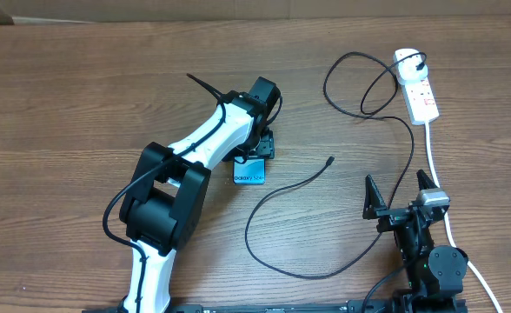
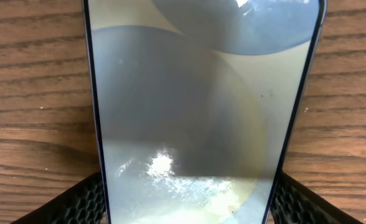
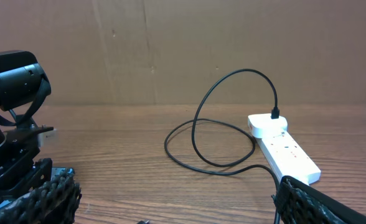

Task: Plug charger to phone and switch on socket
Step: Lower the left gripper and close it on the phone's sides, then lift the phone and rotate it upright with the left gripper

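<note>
**Left pincer astride phone; connector tip loose to phone's right**

My left pincer (image 1: 254,156) stands jaws apart, one finger (image 2: 86,202) at each long edge of the phone (image 2: 201,93). I cannot tell whether they bear on it. The phone's long axis runs straight out from the pincer. The charger's connector tip (image 1: 329,161) lies right of the phone, apart from it, slightly nearer my right pincer (image 1: 394,178), which gapes empty. The socket (image 1: 419,91) sits far right of the phone.
</note>
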{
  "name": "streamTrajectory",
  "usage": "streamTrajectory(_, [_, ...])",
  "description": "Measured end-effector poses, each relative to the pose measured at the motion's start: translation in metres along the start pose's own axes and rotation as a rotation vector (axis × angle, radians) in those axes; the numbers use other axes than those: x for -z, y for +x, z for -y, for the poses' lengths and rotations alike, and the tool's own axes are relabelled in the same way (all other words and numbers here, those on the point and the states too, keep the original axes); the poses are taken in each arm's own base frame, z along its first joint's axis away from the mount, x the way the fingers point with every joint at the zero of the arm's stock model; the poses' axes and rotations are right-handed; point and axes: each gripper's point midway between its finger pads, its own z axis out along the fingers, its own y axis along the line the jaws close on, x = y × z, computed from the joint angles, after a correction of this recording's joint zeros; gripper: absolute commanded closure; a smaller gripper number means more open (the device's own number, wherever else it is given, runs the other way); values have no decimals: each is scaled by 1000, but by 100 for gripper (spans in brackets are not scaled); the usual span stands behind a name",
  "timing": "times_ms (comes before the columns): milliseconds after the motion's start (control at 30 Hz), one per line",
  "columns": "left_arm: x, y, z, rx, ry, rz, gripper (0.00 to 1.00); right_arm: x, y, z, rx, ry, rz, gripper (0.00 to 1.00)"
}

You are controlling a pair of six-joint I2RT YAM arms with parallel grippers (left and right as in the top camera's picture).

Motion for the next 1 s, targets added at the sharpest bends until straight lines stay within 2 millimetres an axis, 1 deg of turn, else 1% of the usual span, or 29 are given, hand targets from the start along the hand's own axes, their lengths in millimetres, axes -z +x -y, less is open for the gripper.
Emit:
streamTrajectory(200, [0,1,0,0,-1,-6,25,0,0,0,0,0,0,0])
streamTrajectory(467, [3,12,-4,-1,-14,-57,27,0,0,0,0,0,0,0])
streamTrajectory(567, [4,12,-2,-1,-11,-70,28,0,0,0,0,0,0,0])
streamTrajectory(800, [12,8,4,3,15,-77,29,0,0,0,0,0,0,0])
streamTrajectory(1000, [20,11,4,23,48,-122,30,0,0,0,0,0,-1,0])
